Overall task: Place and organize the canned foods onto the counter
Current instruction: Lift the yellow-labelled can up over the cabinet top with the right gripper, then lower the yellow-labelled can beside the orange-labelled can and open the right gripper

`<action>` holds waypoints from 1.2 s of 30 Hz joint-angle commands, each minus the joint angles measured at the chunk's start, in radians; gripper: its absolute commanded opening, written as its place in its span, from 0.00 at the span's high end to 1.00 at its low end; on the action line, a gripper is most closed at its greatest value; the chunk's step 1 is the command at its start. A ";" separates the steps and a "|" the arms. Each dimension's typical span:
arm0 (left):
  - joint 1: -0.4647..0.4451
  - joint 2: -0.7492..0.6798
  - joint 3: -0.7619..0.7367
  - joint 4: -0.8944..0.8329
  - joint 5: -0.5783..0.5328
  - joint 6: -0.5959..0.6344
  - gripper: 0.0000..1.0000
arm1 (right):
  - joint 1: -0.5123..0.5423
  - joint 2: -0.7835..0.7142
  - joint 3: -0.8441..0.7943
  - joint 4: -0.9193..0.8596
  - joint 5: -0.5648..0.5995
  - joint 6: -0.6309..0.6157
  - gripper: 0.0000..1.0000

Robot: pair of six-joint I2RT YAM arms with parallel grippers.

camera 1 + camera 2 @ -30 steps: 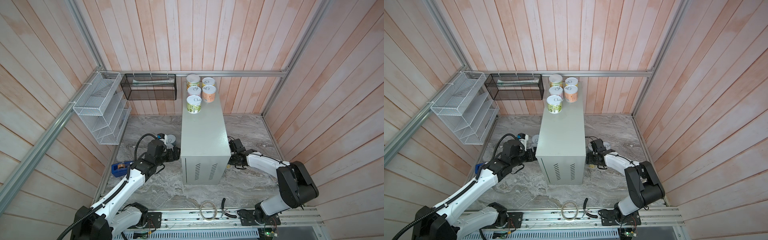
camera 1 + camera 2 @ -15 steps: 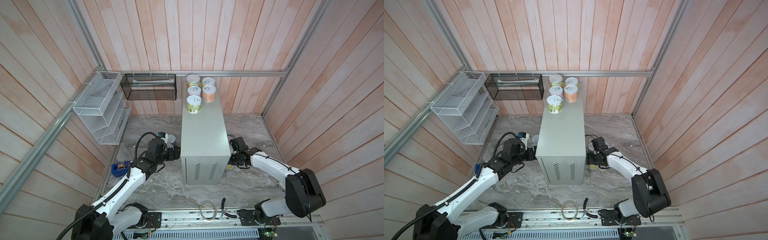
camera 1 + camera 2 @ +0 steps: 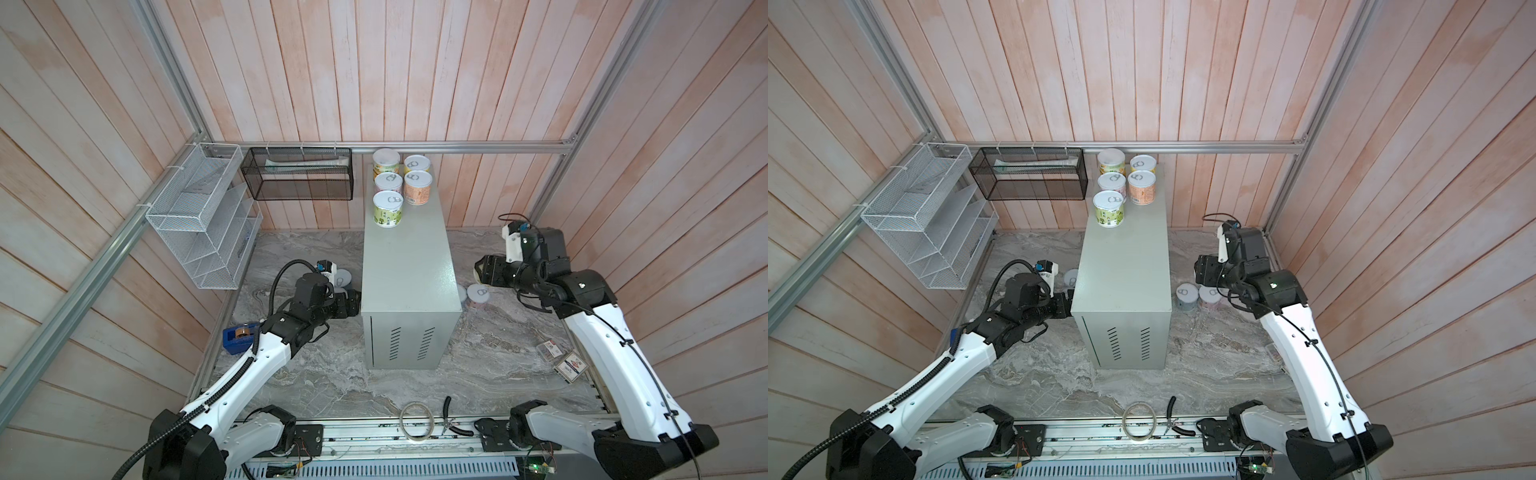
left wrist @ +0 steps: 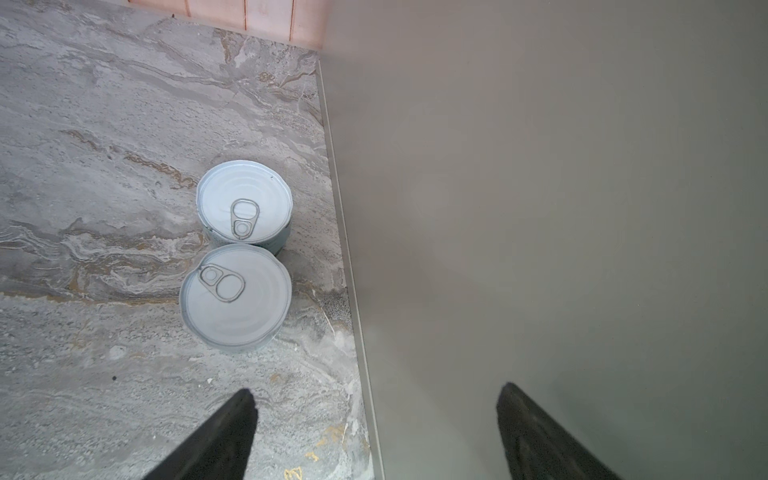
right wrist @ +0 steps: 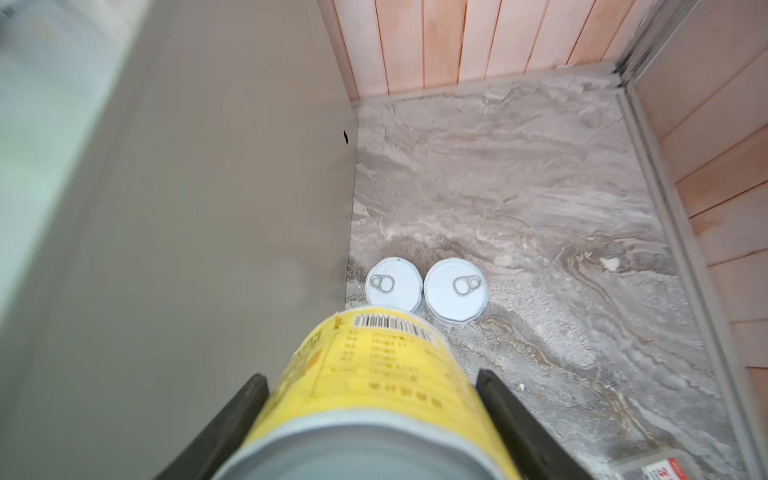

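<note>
The cabinet (image 3: 405,266) is pale grey painted sheet metal, matt and smooth. The tabletop (image 4: 104,124) is grey-veined marble, finely gritty. The 2 cans (image 4: 237,297) ahead of the left tool (image 4: 376,390) have bare metal lids, satin and smooth. The yellow can (image 5: 374,415) in the right tool (image 5: 372,376) carries a paper label with slight sheen. Both tools' fingers (image 5: 232,415) are matt black. The walls (image 3: 415,83) are matt wood planks.

The counter (image 3: 405,266) stands in the middle of the marble (image 3: 498,353). Top cans (image 3: 388,208) fill its far end; the near part is bare. Left cans (image 4: 237,297) and right cans (image 5: 394,284) stand close beside its walls.
</note>
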 commanded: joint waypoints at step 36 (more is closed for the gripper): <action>0.007 -0.026 0.032 -0.018 -0.016 0.039 0.08 | 0.350 0.625 1.002 -0.222 0.162 -0.074 1.00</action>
